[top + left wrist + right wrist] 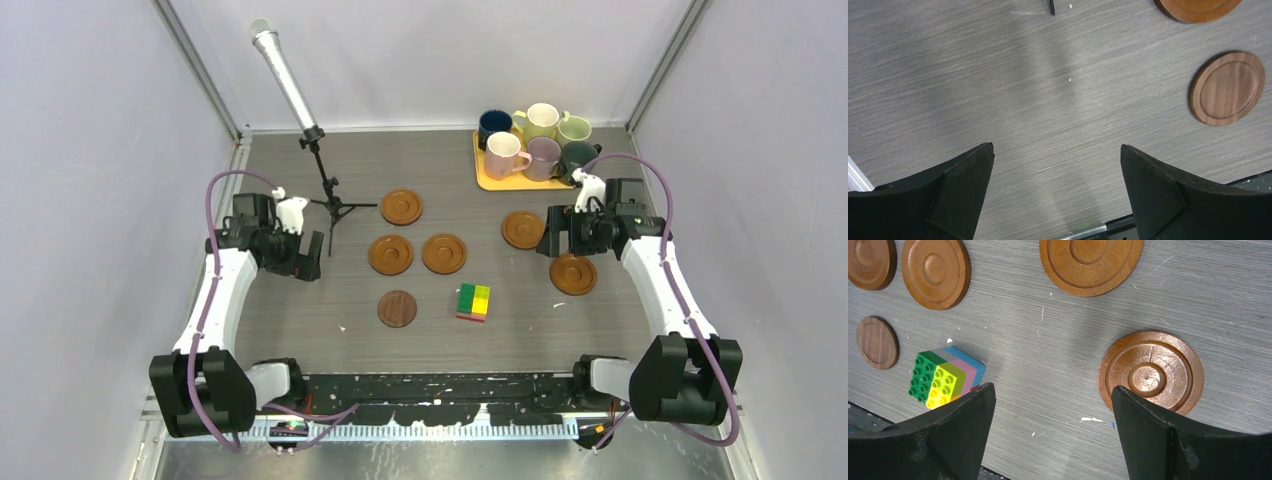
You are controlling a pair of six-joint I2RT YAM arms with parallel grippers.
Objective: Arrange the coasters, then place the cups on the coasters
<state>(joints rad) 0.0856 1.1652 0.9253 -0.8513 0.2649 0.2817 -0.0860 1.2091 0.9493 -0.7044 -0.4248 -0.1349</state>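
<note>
Several brown coasters lie scattered on the table: three mid-table (401, 207) (390, 254) (444, 254), a darker coaster (397, 309) nearer the front, and two on the right (523, 229) (573, 273). Several cups (540, 122) stand packed on a yellow tray (485, 178) at the back right. My left gripper (308, 258) (1057, 150) hovers open over bare table, the darker coaster (1228, 88) off to its right. My right gripper (550, 238) (1053, 390) is open and empty, with a coaster (1151, 371) beside its right finger.
A multicoloured toy block (473, 301) (945, 374) sits front of centre. A microphone on a small tripod (322, 180) stands at the back left. Walls close in both sides.
</note>
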